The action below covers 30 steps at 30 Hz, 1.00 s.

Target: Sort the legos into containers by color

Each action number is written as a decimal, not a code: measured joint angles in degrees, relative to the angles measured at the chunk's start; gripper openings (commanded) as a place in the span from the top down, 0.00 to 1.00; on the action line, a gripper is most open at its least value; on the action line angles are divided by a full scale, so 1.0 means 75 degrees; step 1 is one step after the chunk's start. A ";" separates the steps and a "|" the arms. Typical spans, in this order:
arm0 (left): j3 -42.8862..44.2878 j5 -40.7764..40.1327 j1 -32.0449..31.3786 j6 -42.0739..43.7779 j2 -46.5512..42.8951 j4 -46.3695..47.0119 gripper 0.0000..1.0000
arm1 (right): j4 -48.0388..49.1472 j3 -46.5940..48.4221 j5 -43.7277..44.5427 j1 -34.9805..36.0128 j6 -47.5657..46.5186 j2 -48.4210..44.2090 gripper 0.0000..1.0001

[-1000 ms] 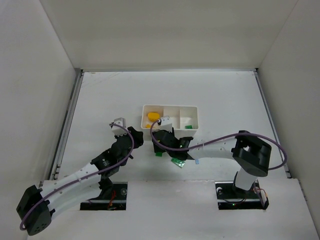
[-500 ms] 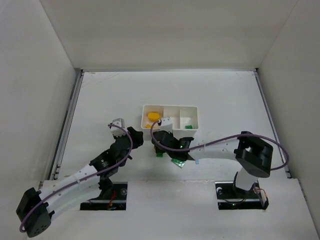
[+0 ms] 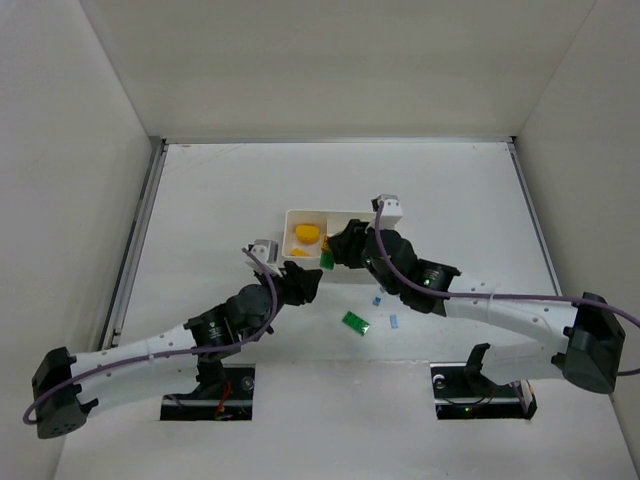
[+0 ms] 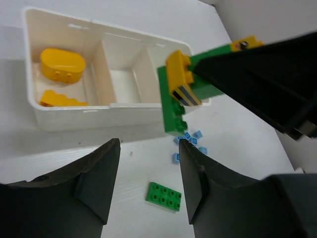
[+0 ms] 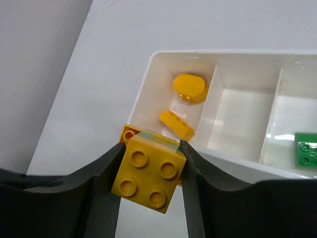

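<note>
The containers are a white three-compartment tray (image 3: 300, 213) (image 4: 99, 118) (image 5: 233, 159). Two yellow legos (image 3: 306, 234) (image 4: 61, 64) (image 5: 189, 88) lie in its left compartment. A green lego (image 5: 307, 151) lies in its right one. My right gripper (image 3: 331, 256) (image 5: 151, 147) is shut on a stack of legos (image 4: 174, 106): a yellow square brick (image 5: 148, 173) on a green plate with another yellow piece. It hangs at the tray's front wall. My left gripper (image 3: 305, 284) (image 4: 148, 148) is open and holds nothing, just in front of the tray.
A green flat plate (image 3: 356, 322) (image 4: 164, 196) lies on the table below the left gripper. Several small light blue bricks (image 3: 378, 300) (image 4: 190, 141) are scattered beside it. Side walls close in the table left and right.
My right gripper closed on the stack, lifted it off the table and carried it up to the tray's front wall. The left arm swung right toward the tray and its jaws widened.
</note>
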 measured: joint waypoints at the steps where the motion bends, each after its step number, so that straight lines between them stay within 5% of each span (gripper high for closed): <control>1: 0.0023 -0.0012 -0.0169 0.0111 0.0140 0.0166 0.49 | 0.0017 -0.0044 -0.0041 -0.0070 -0.0003 -0.0017 0.74; 19: 0.0627 -0.0452 -0.0656 0.1221 0.2317 0.1507 0.57 | 0.0428 -0.0659 -0.1005 -0.0501 0.0012 -0.0679 0.73; 30: 0.0705 -0.0551 -0.0533 0.1259 0.2716 0.2034 0.84 | 0.0790 -0.1093 -0.1209 -0.0551 0.0143 -0.0895 0.73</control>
